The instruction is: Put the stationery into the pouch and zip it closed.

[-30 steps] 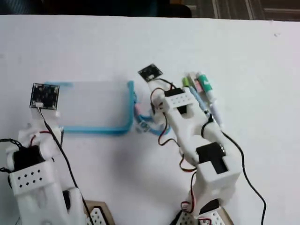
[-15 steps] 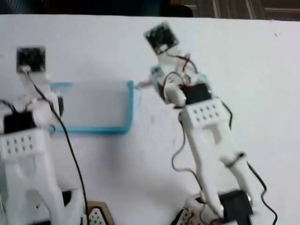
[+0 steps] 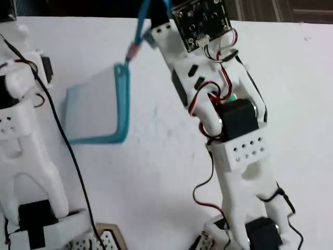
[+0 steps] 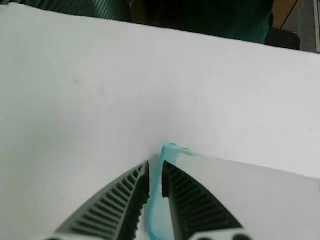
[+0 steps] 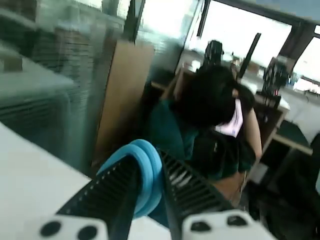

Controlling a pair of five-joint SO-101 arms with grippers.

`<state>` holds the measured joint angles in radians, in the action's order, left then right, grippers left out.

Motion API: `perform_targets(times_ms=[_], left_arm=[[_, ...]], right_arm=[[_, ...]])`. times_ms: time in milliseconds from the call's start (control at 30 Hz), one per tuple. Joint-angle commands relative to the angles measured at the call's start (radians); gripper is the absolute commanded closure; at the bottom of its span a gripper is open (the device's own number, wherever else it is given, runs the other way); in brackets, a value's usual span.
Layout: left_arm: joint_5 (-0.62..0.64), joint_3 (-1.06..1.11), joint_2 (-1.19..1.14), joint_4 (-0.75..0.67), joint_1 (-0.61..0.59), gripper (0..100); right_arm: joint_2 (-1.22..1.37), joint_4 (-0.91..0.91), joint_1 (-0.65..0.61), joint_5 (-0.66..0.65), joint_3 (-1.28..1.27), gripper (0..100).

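Left gripper [image 4: 155, 172] holds nothing; right gripper [image 5: 149, 167] pinches strap [image 5: 143, 150] above the pouch, over table [image 3: 156, 172].

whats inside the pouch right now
Through the frosted side of the pouch, only a pale, blank surface shows, with no pen shapes. The side is too cloudy to tell whether anything lies deeper inside.

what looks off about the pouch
The pouch lies skewed and tilted, not flat: the right end effector pinches its blue strap, stretched upward, while the left end effector holds nothing.
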<state>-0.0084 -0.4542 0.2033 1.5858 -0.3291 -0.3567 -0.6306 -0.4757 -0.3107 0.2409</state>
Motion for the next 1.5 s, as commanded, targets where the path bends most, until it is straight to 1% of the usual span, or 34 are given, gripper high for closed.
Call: perform_targets(times_ms=[0,133,233,333,433,567,767,867,1000,1200,1300,1400,1467], left_arm=[[0.008,-0.141,-0.001,0.040,0.002,92],[0.008,-0.232,0.002,0.098,0.002,92],[0.008,-0.308,0.002,0.152,-0.008,92],[0.008,-0.377,0.002,0.173,-0.039,92],[0.006,-0.411,0.002,0.189,-0.074,92],[0.002,-0.336,0.002,0.195,-0.091,92],[-0.028,-0.083,-0.018,0.141,-0.088,92],[-0.032,-0.035,-0.022,0.149,-0.058,92],[-0.137,-0.029,-0.015,0.201,0.031,86],[-0.245,0.012,0.039,0.198,0.041,85],[-0.244,0.021,0.045,0.198,-0.002,84],[-0.221,-0.014,0.047,0.199,-0.105,84],[-0.224,-0.040,0.047,0.199,-0.148,83]], right_arm=[[0.053,0.025,-0.045,0.000,0.215,98.2],[0.151,-0.001,-0.116,0.000,0.470,98.2],[0.228,-0.102,-0.159,0.000,0.598,98.2],[0.302,-0.222,-0.165,0.006,0.637,98.2],[0.360,-0.298,-0.168,0.008,0.637,98.1],[0.418,-0.335,-0.160,0.008,0.637,98.1],[0.435,-0.371,-0.143,0.008,0.638,98.1],[0.433,-0.375,-0.122,0.008,0.647,98.1],[0.420,-0.375,-0.097,0.008,0.641,98.1],[0.406,-0.375,-0.074,0.008,0.638,98.1],[0.406,-0.375,-0.051,0.008,0.638,98.1],[0.410,-0.377,-0.022,0.008,0.638,98.1],[0.414,-0.377,-0.005,0.008,0.637,98.1]])
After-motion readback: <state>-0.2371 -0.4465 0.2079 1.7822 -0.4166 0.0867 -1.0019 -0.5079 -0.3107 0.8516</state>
